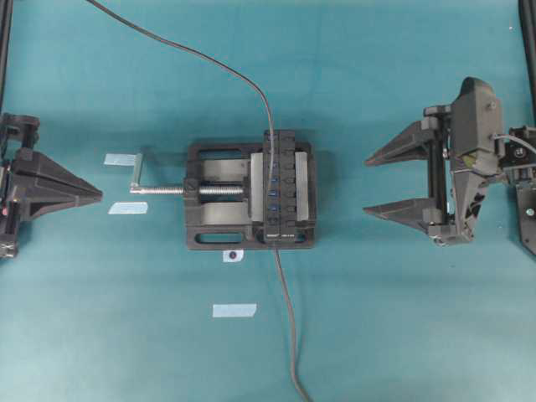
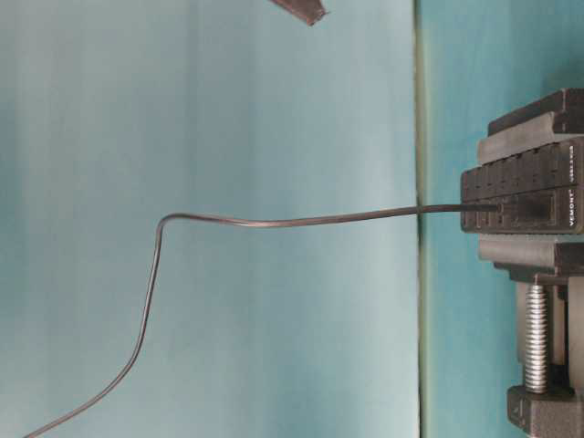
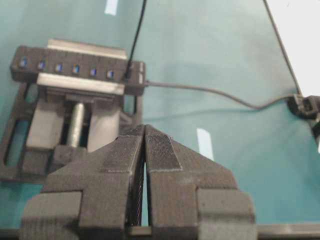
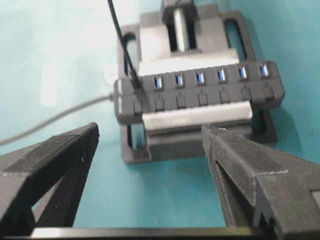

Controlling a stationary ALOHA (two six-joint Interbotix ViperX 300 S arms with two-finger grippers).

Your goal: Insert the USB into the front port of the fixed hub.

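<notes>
The USB plug (image 4: 134, 80) already sits in the end port of the hub (image 1: 280, 186), which is clamped in the vise (image 1: 219, 197) on the counter. My right fingers (image 1: 383, 182) are spread wide and empty; my left fingers (image 1: 90, 195) are pressed together. I judge the insertion done; next comes only pulling clear.

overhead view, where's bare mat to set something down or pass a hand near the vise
Widest free patches: above and below the gap between the vise and the open right gripper. Bare mat also lies above the vise on its left, up to the cable. Left of the vise is crowded: crank and tape strips. Below it, a tape strip and a second cable cut the space.
</notes>
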